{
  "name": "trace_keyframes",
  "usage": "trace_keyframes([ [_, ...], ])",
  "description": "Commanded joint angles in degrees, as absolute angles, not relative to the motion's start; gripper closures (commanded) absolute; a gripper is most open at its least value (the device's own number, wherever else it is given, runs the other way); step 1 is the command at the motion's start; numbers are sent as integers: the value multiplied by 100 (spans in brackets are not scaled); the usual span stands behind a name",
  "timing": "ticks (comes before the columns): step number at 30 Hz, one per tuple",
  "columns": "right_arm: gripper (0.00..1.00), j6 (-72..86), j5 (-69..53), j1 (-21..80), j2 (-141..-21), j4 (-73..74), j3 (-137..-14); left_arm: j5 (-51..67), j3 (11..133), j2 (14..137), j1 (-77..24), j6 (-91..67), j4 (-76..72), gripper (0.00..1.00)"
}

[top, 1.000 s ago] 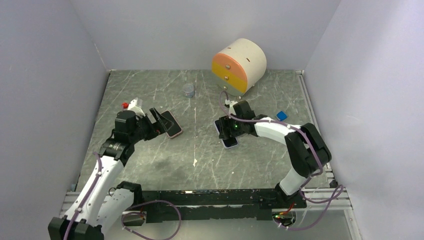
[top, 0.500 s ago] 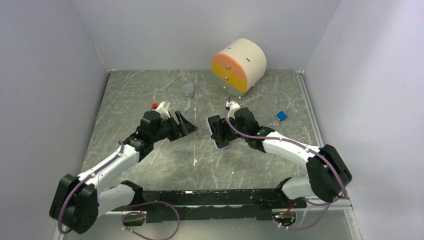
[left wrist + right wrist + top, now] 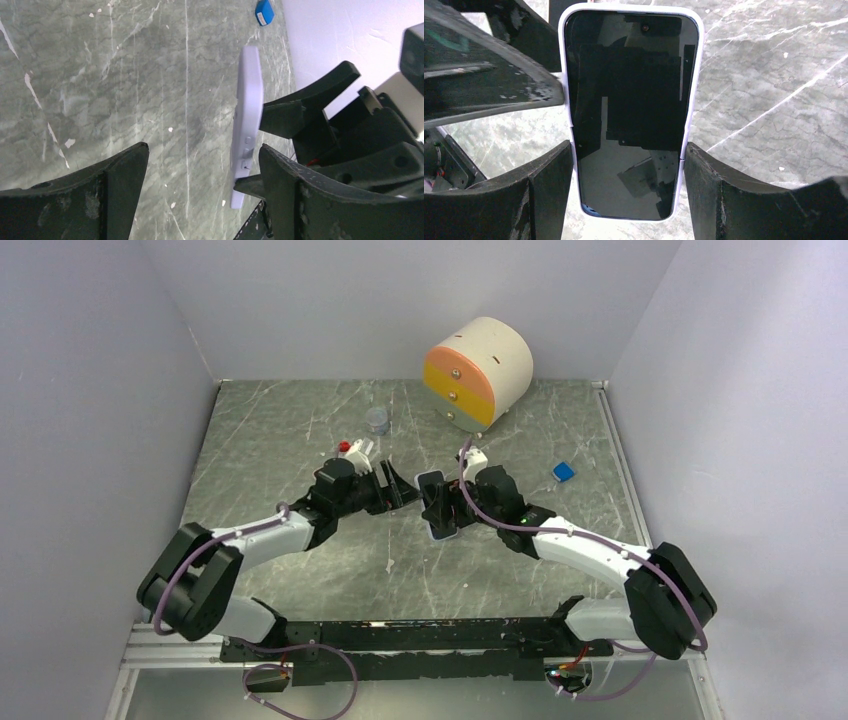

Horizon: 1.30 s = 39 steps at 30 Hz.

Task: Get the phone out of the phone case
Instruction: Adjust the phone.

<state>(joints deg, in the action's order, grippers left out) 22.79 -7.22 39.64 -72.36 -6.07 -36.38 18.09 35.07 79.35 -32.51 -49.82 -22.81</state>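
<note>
– Lilac phone case (image 3: 248, 110), phone (image 3: 629, 115) still seated in it, screen facing the right wrist camera. Gripped by the right hand (image 3: 628, 150) across the case's two long sides, lower half. Held upright, clear of the tabletop (image 3: 300, 420), about mid-scene.

– What changed?

– Both arms closed in over the last second. The right brought the cased phone a little left, toward the middle. The left swung in from the left side. The left hand (image 3: 204, 150) now meets the case edge-on. Its fingers are spread with the case's edge between them, and it is near the case but not touching.

– Meaning?

– My reading: the case is being presented for a two-handed peel. Extraction has not begun, since the rim wraps all four corners.

– Other containers?

– Drum-shaped drawer unit (image 3: 478, 370) at the far side, orange and yellow fronts, both shut, so contents are hidden. Small clear cup (image 3: 377, 421) sits beyond the left hand, and I cannot tell if it holds anything. Small blue block (image 3: 563, 471) lies loose on the right.
</note>
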Motion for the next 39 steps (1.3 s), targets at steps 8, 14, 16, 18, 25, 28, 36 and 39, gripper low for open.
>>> trace_keyframes([
  [8, 100, 2563, -607, 4098, -7272, -2023, -3536, 2124, 4060, 8865, -3433, -4889, -3478, 31],
  [14, 100, 2466, -628, 4199, -7658, -2098, -3841, 2333, 3984, 9163, -3451, -5082, -3906, 42],
  [16, 100, 2451, -570, 4212, -7693, -2178, -3865, 2382, 3902, 9209, -3452, -5144, -4045, 50],
  [18, 98, 2429, -556, 4214, -7714, -2208, -3884, 2322, 3781, 9179, -3450, -5192, -4187, 59],
  [25, 53, 2431, -502, 4208, -7441, -2436, -3641, 2007, 3652, 8635, -3357, -5252, -4060, 97],
  [28, 22, 2410, -434, 4188, -7148, -2479, -3500, 1937, 3607, 8457, -3272, -5419, -4221, 97],
  [36, 1, 2356, -20, 4137, -6356, -2539, -3198, 1751, 3762, 8306, -2956, -5648, -4477, 97],
  [39, 1, 2407, -30, 4125, -6231, -2538, -3208, 1968, 3837, 8340, -2791, -5768, -4818, 97],
])
